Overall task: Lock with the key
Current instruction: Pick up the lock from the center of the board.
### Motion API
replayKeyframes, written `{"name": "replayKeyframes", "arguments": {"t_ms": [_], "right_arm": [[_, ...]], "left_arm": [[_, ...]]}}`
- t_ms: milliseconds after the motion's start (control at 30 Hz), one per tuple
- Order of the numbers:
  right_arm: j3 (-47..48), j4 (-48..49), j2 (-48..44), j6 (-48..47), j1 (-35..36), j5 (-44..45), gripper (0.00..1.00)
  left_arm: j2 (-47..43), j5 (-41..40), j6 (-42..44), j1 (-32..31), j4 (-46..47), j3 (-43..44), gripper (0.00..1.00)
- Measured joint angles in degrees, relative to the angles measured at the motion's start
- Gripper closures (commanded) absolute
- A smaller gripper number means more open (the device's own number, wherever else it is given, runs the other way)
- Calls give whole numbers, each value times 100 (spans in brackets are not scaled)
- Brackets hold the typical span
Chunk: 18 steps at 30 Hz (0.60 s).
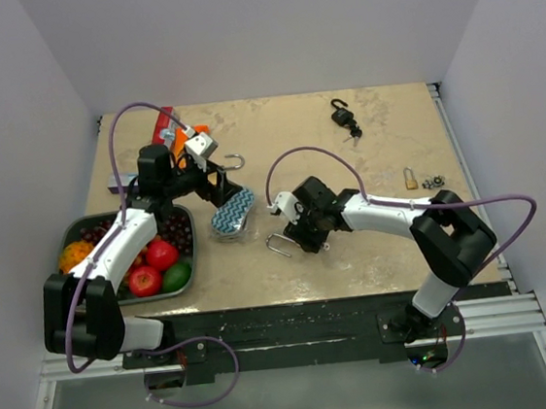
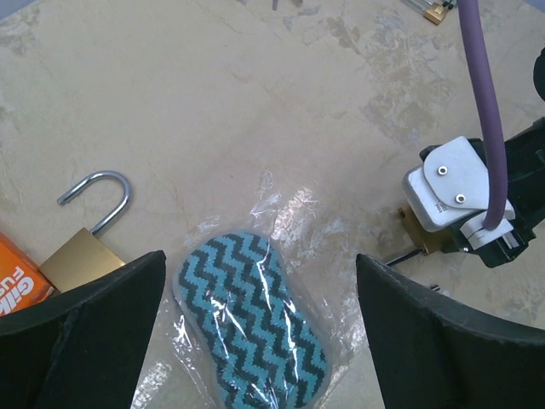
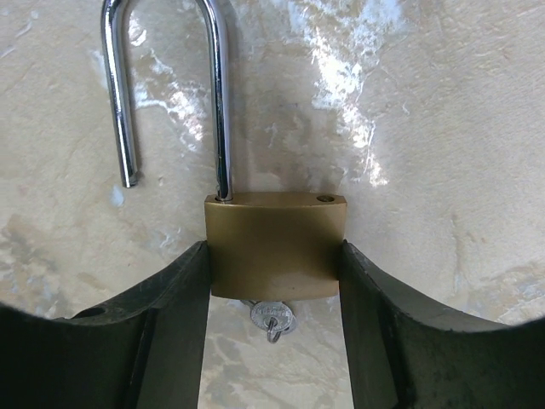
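Gripping the brass padlock (image 3: 274,243) by its sides, shackle open and key (image 3: 271,315) in its base, the right gripper (image 3: 274,260) sits near the sponge (image 1: 232,212), on its right, while the left gripper (image 2: 260,273) hangs wide open above it.

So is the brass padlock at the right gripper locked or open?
Open. The padlock has its shackle end clear of the body's hole; a key sits in its base.

Wrapped zigzag sponge (image 2: 252,319) between spread jaws
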Motion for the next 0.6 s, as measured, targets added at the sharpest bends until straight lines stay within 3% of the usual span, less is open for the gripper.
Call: {"name": "replayKeyframes", "arguments": {"t_ms": [367, 600], "right_arm": [[9, -326, -706, -116, -348, -490, 100], [247, -752, -988, -428, -564, -1228, 100]], "left_arm": [[162, 463, 483, 2, -225, -61, 2], [190, 1451, 1637, 7, -914, -61, 4]]}}
